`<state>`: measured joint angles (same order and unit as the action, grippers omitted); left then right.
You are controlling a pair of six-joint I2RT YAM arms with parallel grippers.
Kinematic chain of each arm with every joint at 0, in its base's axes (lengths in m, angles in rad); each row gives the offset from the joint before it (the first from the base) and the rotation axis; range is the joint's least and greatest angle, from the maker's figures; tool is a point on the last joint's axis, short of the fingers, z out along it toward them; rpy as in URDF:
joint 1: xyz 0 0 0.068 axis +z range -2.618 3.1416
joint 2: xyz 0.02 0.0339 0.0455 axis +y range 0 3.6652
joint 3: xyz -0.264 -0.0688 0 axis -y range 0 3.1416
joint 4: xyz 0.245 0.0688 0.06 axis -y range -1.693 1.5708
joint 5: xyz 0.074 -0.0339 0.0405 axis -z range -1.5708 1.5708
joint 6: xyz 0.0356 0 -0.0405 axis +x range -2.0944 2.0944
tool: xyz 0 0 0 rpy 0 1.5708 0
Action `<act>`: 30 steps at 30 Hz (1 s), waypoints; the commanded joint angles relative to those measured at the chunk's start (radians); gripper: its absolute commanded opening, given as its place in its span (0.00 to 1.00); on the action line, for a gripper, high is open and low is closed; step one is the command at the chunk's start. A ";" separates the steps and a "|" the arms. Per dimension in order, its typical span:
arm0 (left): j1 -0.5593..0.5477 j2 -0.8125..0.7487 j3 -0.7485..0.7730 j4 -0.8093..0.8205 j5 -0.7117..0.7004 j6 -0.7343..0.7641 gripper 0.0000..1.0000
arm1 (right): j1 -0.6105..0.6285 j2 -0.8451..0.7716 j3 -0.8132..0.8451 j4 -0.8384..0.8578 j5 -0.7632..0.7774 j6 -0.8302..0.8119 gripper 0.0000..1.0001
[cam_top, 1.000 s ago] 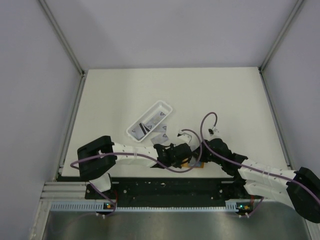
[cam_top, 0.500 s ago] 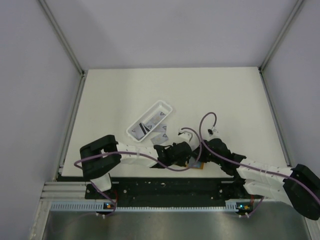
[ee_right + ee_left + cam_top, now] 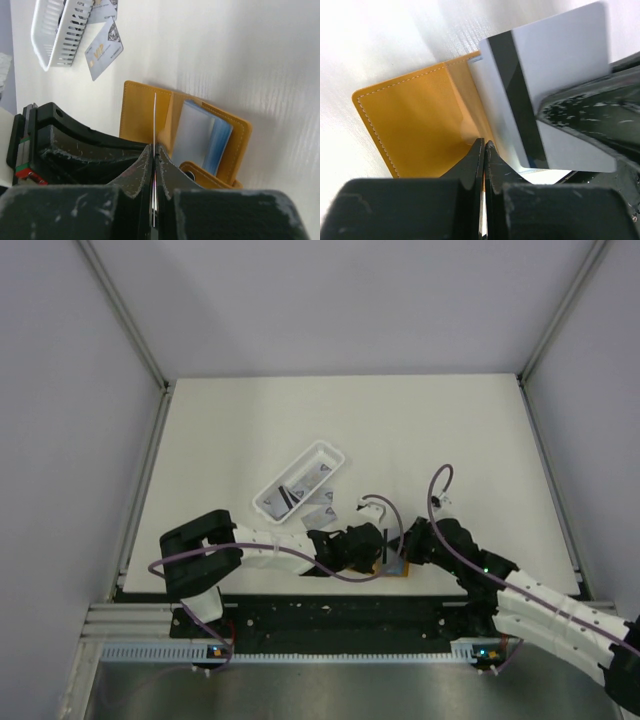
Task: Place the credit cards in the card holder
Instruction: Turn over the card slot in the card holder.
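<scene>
The orange-tan card holder lies open near the table's front edge, its clear sleeves showing. My left gripper is shut on the fold of its left flap. My right gripper is shut on a white credit card with a black stripe. It holds the card on edge just above the holder's inner pocket. In the top view both grippers, left and right, meet over the holder. More cards lie beside the tray.
A long white slotted tray with cards in it lies slantwise behind the grippers; it also shows in the right wrist view. A loose card lies next to it. The table's front edge runs just below the holder.
My right arm has swung its elbow and cable loop to the right and turned the wrist. The card now stands on edge over the open holder. The left arm has hardly moved.
</scene>
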<state>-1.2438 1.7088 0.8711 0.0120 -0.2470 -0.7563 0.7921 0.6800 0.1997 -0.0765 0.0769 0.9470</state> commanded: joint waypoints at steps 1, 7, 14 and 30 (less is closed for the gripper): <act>0.006 0.011 -0.004 0.031 0.005 -0.003 0.00 | 0.010 -0.083 0.066 -0.210 0.058 0.021 0.00; 0.006 0.014 -0.003 0.029 0.011 -0.005 0.00 | 0.010 -0.086 0.064 -0.330 0.106 0.062 0.00; 0.006 0.006 -0.015 0.026 -0.001 -0.005 0.00 | 0.010 -0.118 0.060 -0.376 0.116 0.098 0.00; 0.007 0.014 -0.012 0.019 -0.006 -0.005 0.00 | 0.009 -0.206 0.075 -0.496 0.146 0.102 0.00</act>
<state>-1.2423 1.7111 0.8661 0.0235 -0.2436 -0.7578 0.7921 0.4908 0.2379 -0.5301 0.1944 1.0458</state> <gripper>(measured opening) 0.012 0.006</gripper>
